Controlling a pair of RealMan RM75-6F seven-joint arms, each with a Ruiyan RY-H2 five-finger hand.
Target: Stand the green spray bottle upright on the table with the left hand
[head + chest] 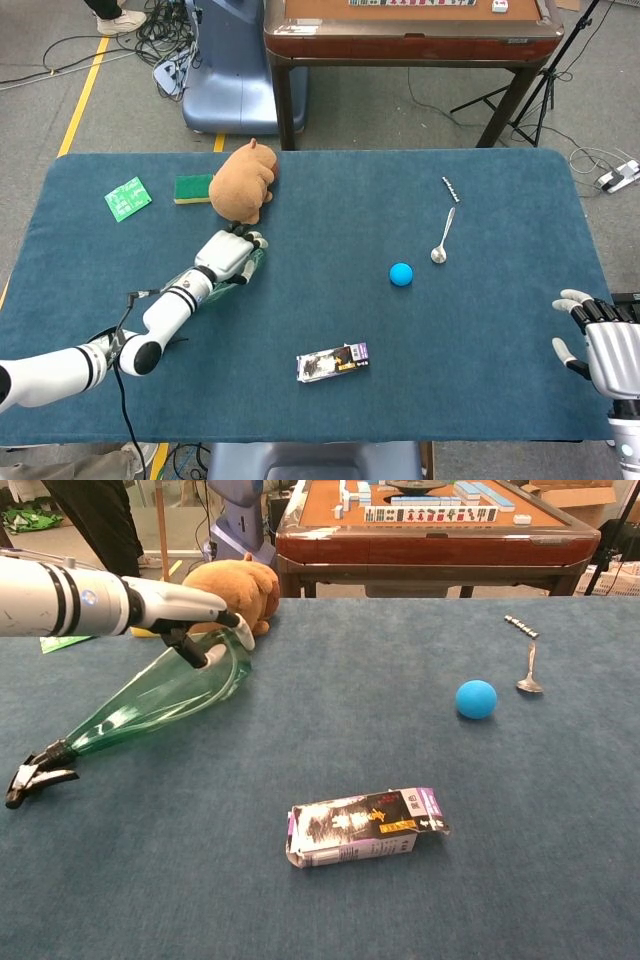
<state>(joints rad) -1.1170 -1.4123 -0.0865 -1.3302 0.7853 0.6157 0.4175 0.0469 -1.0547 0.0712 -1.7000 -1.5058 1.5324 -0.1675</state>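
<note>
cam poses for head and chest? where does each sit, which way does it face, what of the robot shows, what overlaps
Head view: high above the near table edge, looking steeply down; shows the left hand with its arm on the green spray bottle, and the right hand at the lower right.
Chest view: lower, but well above the table top, facing across toward the far table; only the left arm and hand show.
Shared: bottle, blue ball, spoon, carton, plush toy.

The head view looks steeply down over the whole table; the chest view sits lower, near its front edge, facing across. Both share the ball and, seemingly, most of the tabletop.
</note>
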